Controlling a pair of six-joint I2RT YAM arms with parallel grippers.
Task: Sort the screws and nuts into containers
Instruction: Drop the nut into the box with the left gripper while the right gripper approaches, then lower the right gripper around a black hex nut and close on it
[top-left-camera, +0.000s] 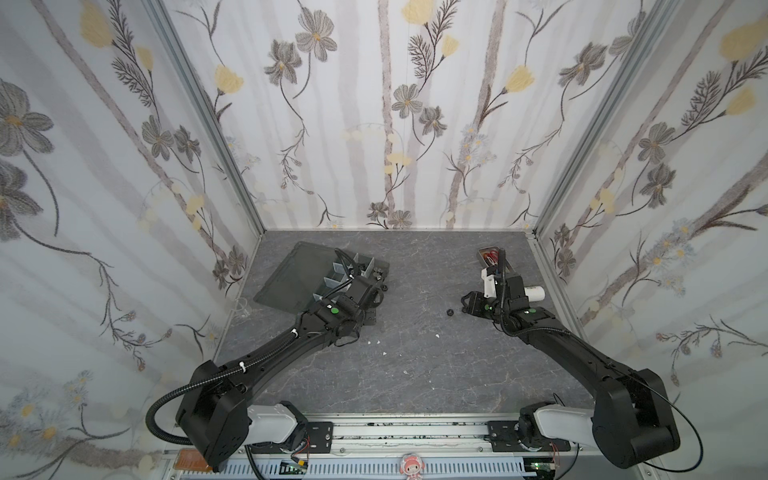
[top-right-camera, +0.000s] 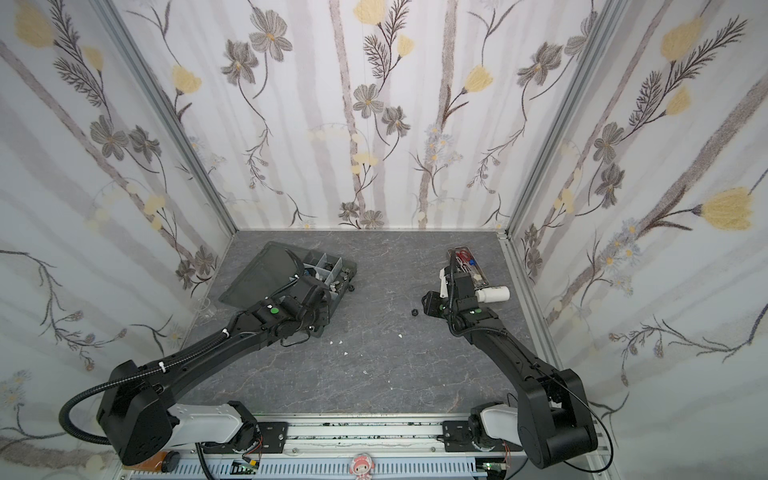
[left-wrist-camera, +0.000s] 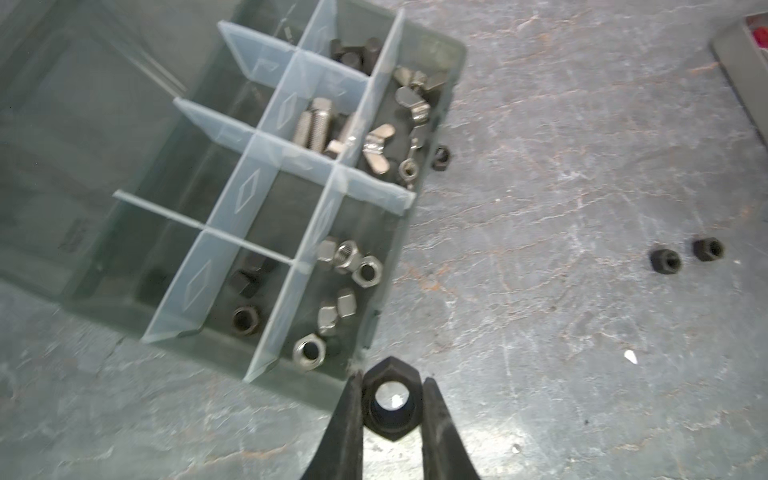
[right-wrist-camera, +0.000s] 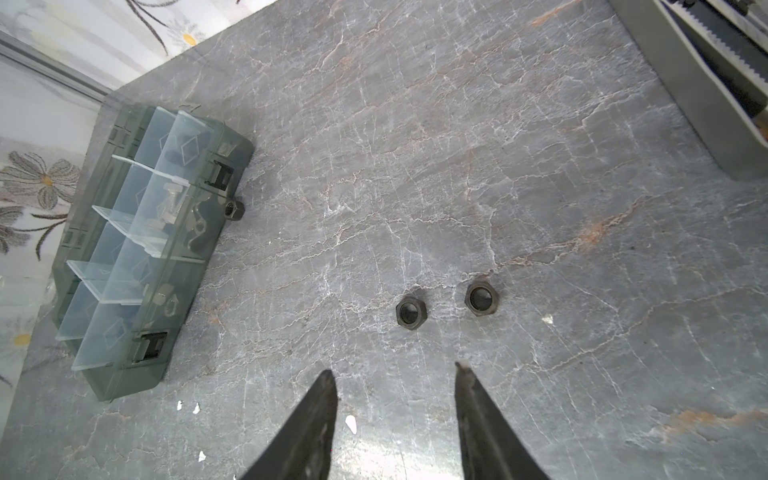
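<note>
My left gripper (left-wrist-camera: 391, 378) is shut on a black hex nut (left-wrist-camera: 390, 415), held just off the near corner of the smoky-grey organizer box (left-wrist-camera: 451, 62). The containers hold silver screws (left-wrist-camera: 316, 124), black screws (left-wrist-camera: 353, 52), wing nuts (left-wrist-camera: 411, 104), silver nuts (left-wrist-camera: 349, 266) and black nuts (left-wrist-camera: 245, 320). One black nut (left-wrist-camera: 440, 158) lies on the table against the box wall. My right gripper (right-wrist-camera: 394, 369) stands open above the table, with two black nuts (right-wrist-camera: 410, 311) (right-wrist-camera: 482, 298) just beyond its tips. In both top views only one of these nuts (top-left-camera: 449, 312) shows beside it.
A narrow metal tray with red-handled scissors (top-right-camera: 467, 262) and a white bottle (top-right-camera: 494, 294) sit at the back right behind my right arm. The box lid (top-left-camera: 291, 274) lies open toward the left wall. Small white specks (top-left-camera: 377, 342) dot the table's middle.
</note>
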